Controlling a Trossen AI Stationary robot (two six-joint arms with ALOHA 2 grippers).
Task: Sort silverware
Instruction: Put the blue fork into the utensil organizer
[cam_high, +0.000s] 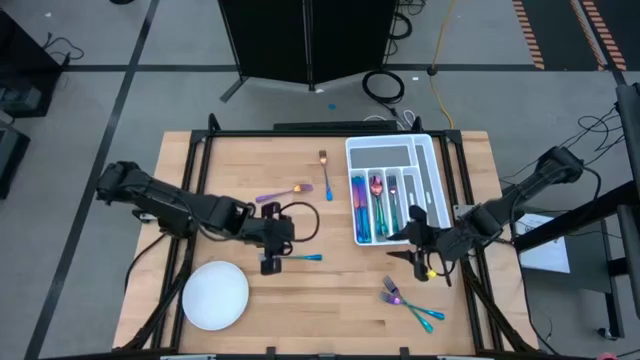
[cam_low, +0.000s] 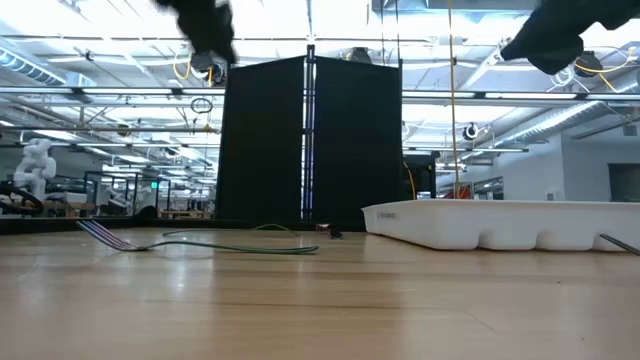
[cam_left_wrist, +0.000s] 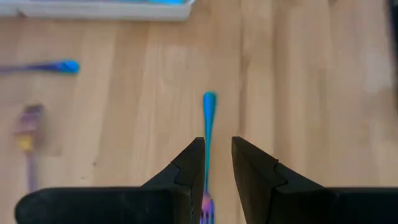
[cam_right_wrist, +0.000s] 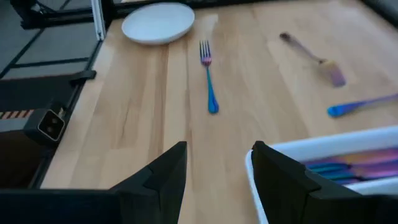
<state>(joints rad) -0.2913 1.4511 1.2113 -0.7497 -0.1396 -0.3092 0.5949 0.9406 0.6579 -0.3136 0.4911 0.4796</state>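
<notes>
On the bench (cam_high: 330, 290) sits a white tray (cam_high: 433, 160) holding some silverware (cam_high: 376, 205) – the right hand (cam_high: 415, 240), fingers apart and empty, hovers at its near corner; the left hand (cam_high: 270, 262), parted, hovers well above a blue-handled fork (cam_high: 300, 257) – not clamped

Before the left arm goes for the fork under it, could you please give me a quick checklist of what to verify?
1. Left gripper open: ok.
2. Fork lined up between its fingers, lying flat on the table: ok.
3. Left gripper empty: ok.
4. Right gripper open and empty, beside the tray corner, away from that fork: ok.
5. Plate apart from the fork: ok.
6. Free slot in the tray for it: ok.
</notes>
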